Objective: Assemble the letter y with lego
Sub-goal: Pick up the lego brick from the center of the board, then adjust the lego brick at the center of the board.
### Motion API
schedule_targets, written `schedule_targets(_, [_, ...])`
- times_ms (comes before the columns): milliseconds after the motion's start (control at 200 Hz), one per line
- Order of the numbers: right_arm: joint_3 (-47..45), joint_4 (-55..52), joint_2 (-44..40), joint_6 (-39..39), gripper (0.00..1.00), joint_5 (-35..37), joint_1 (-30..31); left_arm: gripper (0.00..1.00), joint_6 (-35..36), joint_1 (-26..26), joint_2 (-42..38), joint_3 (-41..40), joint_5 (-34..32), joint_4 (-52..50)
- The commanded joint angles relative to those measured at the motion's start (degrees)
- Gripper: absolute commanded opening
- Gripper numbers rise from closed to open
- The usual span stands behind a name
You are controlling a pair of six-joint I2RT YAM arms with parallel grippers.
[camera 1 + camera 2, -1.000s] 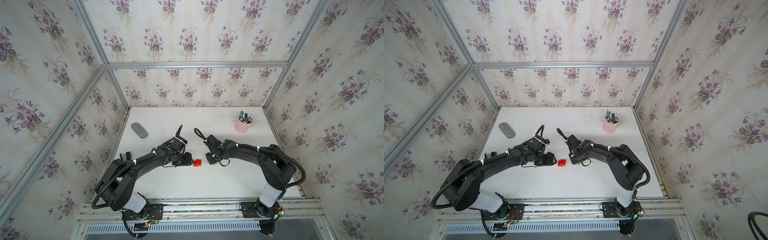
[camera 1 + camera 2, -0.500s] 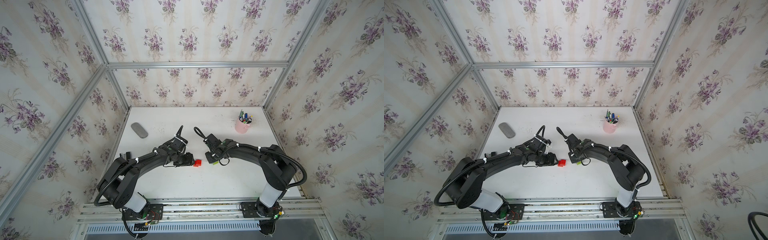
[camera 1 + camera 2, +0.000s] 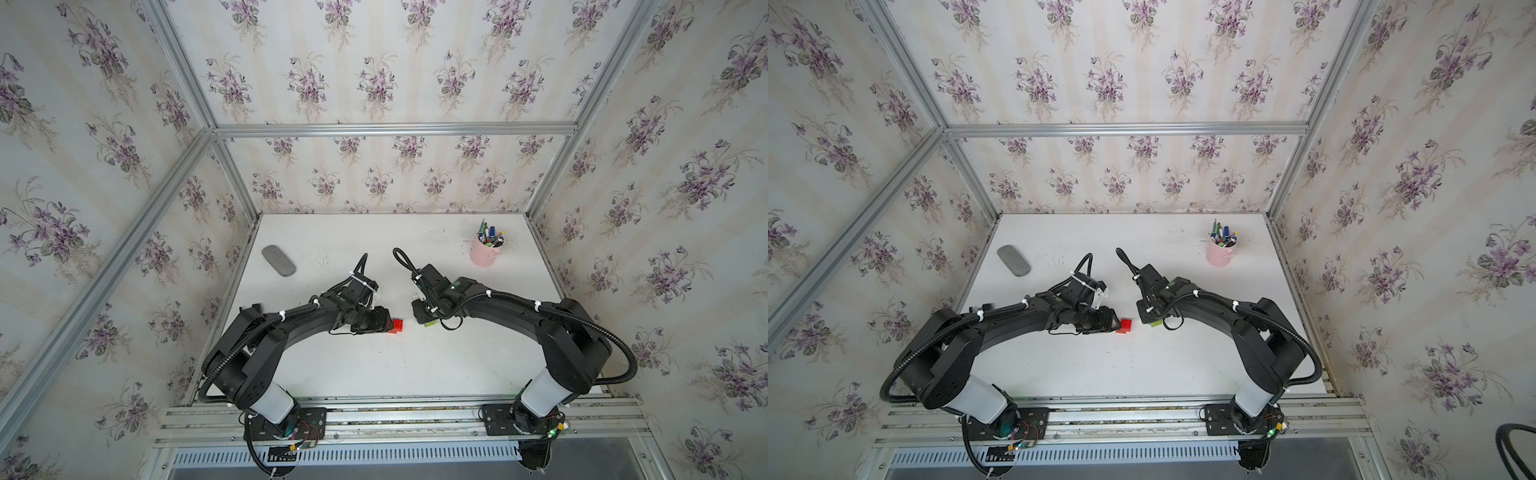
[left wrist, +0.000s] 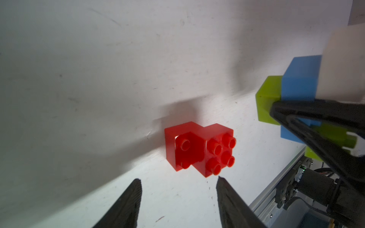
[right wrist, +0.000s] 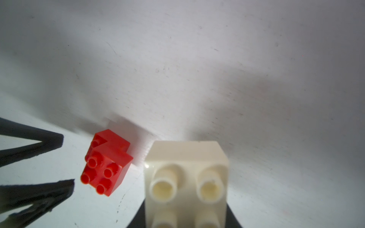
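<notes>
Found a white desk (image 3: pixel 374 365) boxed in by flowered wallpaper (image 3: pixel 374 83) and aluminium framing (image 3: pixel 395 129), pink pen cup (image 3: pixel 484 255) towards 2 o'clock, grey oval pad (image 3: pixel 278 260) towards 10. Noted 2 joined red bricks (image 4: pixel 199 150) mid-desk, just ahead of the parted, empty left gripper (image 4: pixel 178 179) at their 9 o'clock. Saw the right gripper (image 3: pixel 423 318), at 3 o'clock, clenched on a cream-white, blue and green brick cluster (image 4: pixel 300 83). Against 1 second before, found the left gripper nearer the red bricks, those unmoved.
</notes>
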Motion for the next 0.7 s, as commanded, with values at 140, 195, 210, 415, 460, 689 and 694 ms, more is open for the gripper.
schedule_targets(140, [-0.6, 1.0, -1.4, 3.3, 0.21, -0.8, 0.4, 0.62, -0.3, 0.2, 0.1, -0.2, 0.7, 2.7])
schedule_targets(195, [-0.6, 1.3, -1.9, 3.8, 0.21, -1.1, 0.6, 0.62, -0.3, 0.2, 0.4, -0.4, 0.4, 2.7])
schedule_targets(210, [-0.6, 1.4, -2.0, 4.0, 0.21, -1.3, 0.6, 0.62, -0.3, 0.2, 0.5, -0.4, 0.4, 2.7])
schedule_targets(415, [0.6, 1.5, -3.2, 6.7, 0.21, -2.4, 1.5, 0.62, -0.8, 0.2, 1.1, -1.8, 0.0, 3.8])
schedule_targets(460, [0.8, 1.4, -3.5, 7.2, 0.21, -2.4, 1.8, 0.62, -0.9, 0.2, 1.2, -2.0, -0.3, 3.9])
schedule_targets(689, [1.5, 0.6, -3.5, 11.5, 0.19, -3.0, 2.4, 0.60, -1.1, 0.4, 1.5, -2.5, -0.6, 3.9])
schedule_targets(694, [1.5, 0.5, -3.5, 11.6, 0.19, -3.0, 2.4, 0.60, -1.0, 0.3, 1.5, -2.5, -0.6, 3.9])
